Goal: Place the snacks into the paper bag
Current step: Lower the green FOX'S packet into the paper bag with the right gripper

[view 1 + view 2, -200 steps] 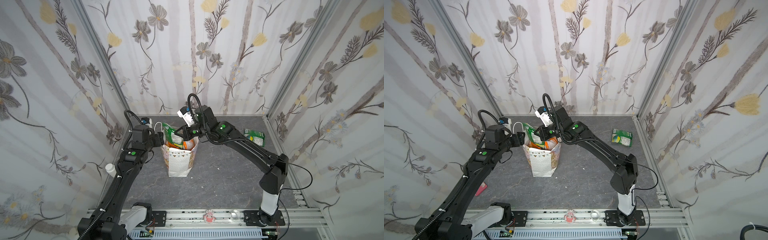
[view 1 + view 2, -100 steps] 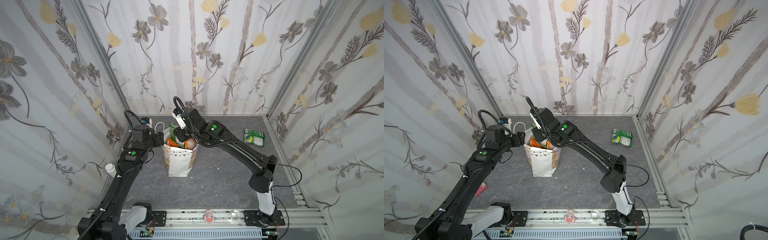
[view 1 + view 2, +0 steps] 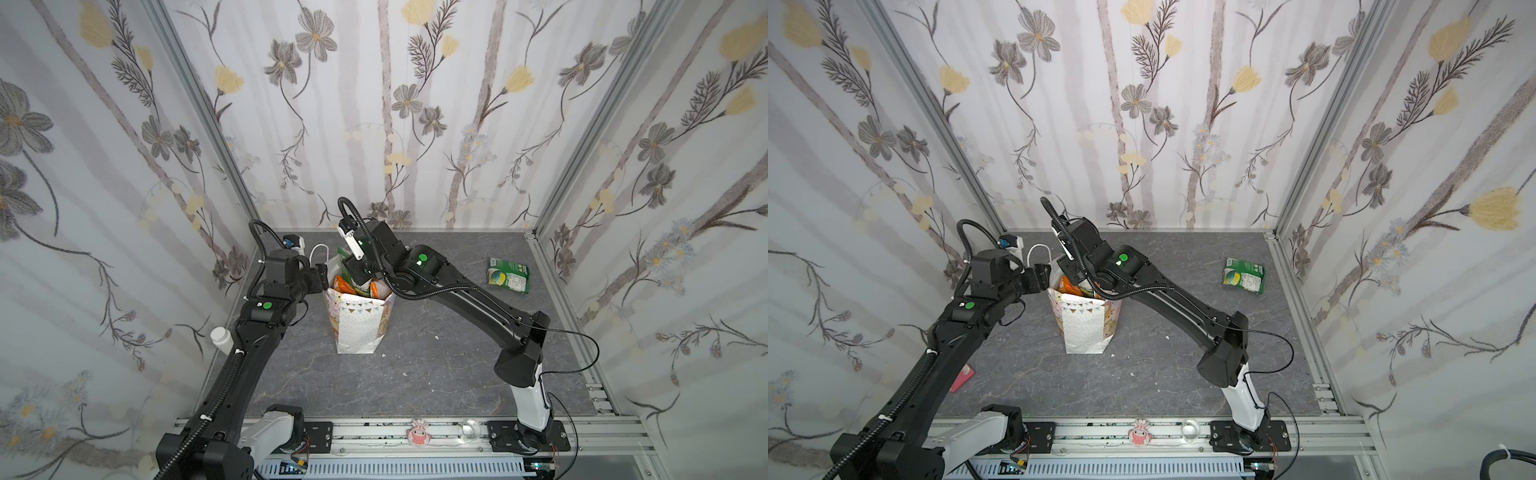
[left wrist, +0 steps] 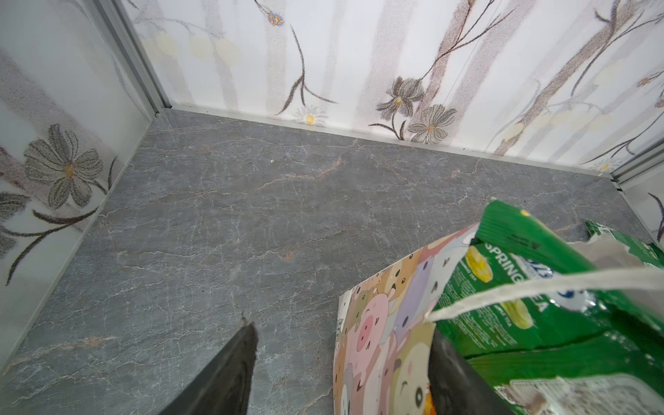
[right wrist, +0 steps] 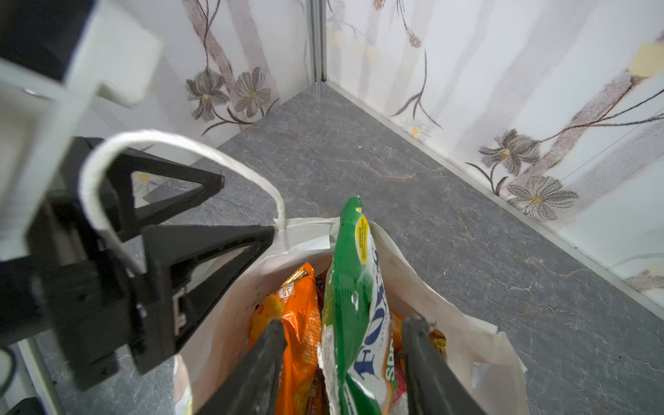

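black arms (image 3: 249,349), green dots (image 3: 420,258), corrugated cables (image 3: 220,384), white base links (image 3: 530,403), triangular fingers (image 5: 258,366)

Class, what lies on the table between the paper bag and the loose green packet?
Between the paper bag and the green packet lies only bare grey table; the right arm crosses above. Both top views show it.

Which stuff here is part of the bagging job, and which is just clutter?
Job: paper bag; green packet and orange packet inside it; second green packet lying on the table.
Clutter: white bottle; pink item, left side; pink sticker on front rail.
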Motion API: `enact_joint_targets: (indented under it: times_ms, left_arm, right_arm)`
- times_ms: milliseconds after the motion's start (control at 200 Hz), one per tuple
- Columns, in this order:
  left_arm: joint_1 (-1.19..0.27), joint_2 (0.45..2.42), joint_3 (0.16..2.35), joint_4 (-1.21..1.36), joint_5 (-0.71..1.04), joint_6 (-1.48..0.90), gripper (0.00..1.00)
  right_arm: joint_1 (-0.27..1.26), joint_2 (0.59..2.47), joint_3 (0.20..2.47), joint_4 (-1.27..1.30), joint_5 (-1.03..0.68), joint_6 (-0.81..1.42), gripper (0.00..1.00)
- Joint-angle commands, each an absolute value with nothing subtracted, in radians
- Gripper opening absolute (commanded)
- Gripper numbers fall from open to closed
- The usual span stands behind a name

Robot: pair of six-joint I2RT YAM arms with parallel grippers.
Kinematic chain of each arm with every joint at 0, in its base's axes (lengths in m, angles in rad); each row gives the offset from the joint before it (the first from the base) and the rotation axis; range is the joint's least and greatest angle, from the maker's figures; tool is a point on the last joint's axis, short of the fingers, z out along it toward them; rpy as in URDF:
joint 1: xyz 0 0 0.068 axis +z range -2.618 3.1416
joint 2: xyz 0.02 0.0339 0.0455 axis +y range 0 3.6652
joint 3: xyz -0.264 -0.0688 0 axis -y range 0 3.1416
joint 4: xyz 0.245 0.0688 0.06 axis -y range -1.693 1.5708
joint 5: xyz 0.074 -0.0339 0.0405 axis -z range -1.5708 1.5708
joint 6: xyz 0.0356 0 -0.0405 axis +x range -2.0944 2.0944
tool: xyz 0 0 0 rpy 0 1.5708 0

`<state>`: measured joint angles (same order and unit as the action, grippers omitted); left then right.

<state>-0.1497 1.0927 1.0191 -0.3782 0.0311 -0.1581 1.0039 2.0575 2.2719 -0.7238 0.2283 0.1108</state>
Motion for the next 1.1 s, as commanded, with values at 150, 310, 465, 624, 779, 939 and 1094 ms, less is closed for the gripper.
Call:
enact_joint_targets:
  times_ms: [150,310,465,624,779,939,1094]
  left_arm:
    - [-0.149,1.092,1.028,-0.372,0.034,-0.156,0.73]
    - [-0.149,1.092,1.028,-0.373,0.033,-0.155,0.73]
    - [-0.149,1.092,1.028,-0.373,0.032,-0.154,0.73]
    - [-0.149,1.091,1.028,-0.373,0.030,-0.153,0.73]
    - [-0.149,1.090,1.028,-0.372,0.029,-0.154,0.73]
    - [-0.149,1.089,1.028,-0.373,0.025,-0.152,0.73]
    - [-0.149,1.085,1.028,-0.373,0.021,-0.153,0.73]
  right_arm:
    - [0.966,2.104,2.278,-0.708,0.276,0.089,0.33]
    - [0.943,2.132,2.278,-0.733,0.229,0.096,0.10]
    - [0.946,2.129,2.277,-0.737,0.011,0.108,0.06]
    - [0.957,2.108,2.278,-0.735,-0.208,0.125,0.09]
    - [0.956,2.092,2.277,-0.765,-0.351,0.131,0.19]
    - [0.939,2.032,2.278,-0.745,-0.402,0.126,0.29]
    - [0.897,1.994,2.278,-0.726,-0.286,0.127,0.22]
